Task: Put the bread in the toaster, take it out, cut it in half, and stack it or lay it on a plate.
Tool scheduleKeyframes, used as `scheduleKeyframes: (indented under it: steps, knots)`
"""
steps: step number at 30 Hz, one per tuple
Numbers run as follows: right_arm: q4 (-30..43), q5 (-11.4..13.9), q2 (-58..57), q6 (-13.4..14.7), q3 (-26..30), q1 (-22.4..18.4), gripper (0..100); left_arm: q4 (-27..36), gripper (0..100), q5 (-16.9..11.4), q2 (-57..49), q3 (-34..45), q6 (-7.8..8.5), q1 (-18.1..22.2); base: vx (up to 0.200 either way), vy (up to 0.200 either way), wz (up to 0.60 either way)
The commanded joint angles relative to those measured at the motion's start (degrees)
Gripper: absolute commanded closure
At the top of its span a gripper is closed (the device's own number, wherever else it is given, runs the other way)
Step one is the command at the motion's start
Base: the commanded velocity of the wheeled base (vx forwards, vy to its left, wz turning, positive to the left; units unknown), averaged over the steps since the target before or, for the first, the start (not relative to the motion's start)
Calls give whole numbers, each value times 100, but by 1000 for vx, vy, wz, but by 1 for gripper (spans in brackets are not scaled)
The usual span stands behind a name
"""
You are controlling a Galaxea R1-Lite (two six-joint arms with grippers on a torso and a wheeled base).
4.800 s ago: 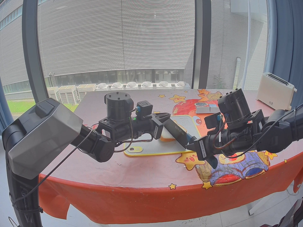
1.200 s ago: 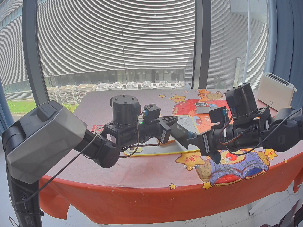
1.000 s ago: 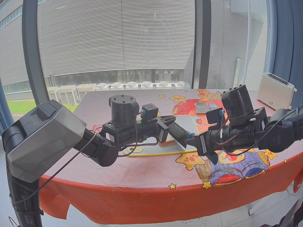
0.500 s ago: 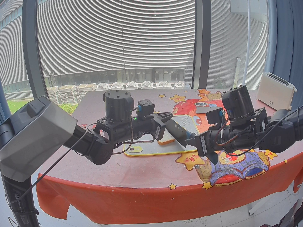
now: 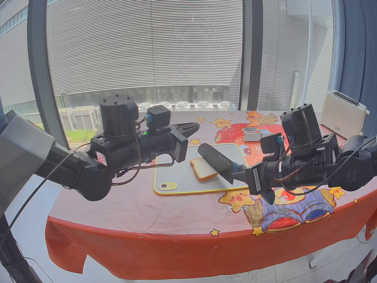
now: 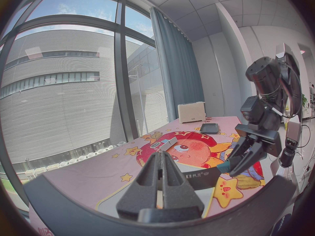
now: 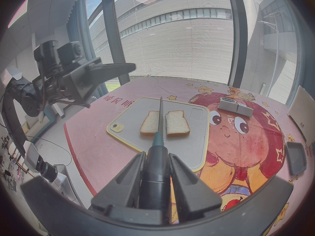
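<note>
The worktop (image 5: 157,213), covered with a pink cartoon cloth, carries a pale cutting board (image 5: 176,175) with a yellow edge near its middle. A cream toaster (image 5: 342,113) stands at the far right corner, well apart from the board. The left fingers (image 5: 184,129) are pressed together with nothing between them and hang in the air on the left of the board, well apart from the bread. The right fingers (image 7: 126,181) are clamped on the dark handle of a knife (image 5: 217,160), and its blade reaches out over the board. The bread (image 7: 150,122) lies on the board in two halves, side by side with a narrow gap. In the right wrist view the blade lines up with this gap; I cannot tell if it touches the board. A small dark tray (image 7: 295,157) lies on the cloth near the toaster.
</note>
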Motion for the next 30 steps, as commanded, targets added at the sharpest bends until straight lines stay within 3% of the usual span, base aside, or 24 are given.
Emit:
scheduleKeyframes:
  steps: [1, 8, 18, 22, 24, 28, 30]
  knots:
    - [-13, 2, -116, 15, -13, -4, 100, -77, 100, 1, -926, 676, 19, 255, 0, 0, 0]
    - [-13, 2, -222, 15, -4, -12, 100, -745, 100, 10, -1691, 1625, 54, 774, 0, 0, 0]
    - [-4, 20, -345, 15, 5, -109, 100, -771, 100, 10, -2833, 2829, 27, 1231, 0, 0, 0]
    - [-4, 20, -371, 6, 14, -144, 100, -1026, 100, 177, -2903, 3189, 36, 1442, 0, 0, 0]
    - [-13, 11, -397, -3, 22, -144, 100, -1518, 100, 335, -2939, 3523, 27, 1451, 0, 0, 0]
    - [-4, 20, -485, -3, 31, -162, 100, -2274, 100, 370, -2939, 4086, 1, 1477, 0, 0, 0]
    - [-4, 20, -547, -21, 40, -197, 100, -2494, 100, 423, -2965, 4428, -87, 1582, 0, 0, 0]
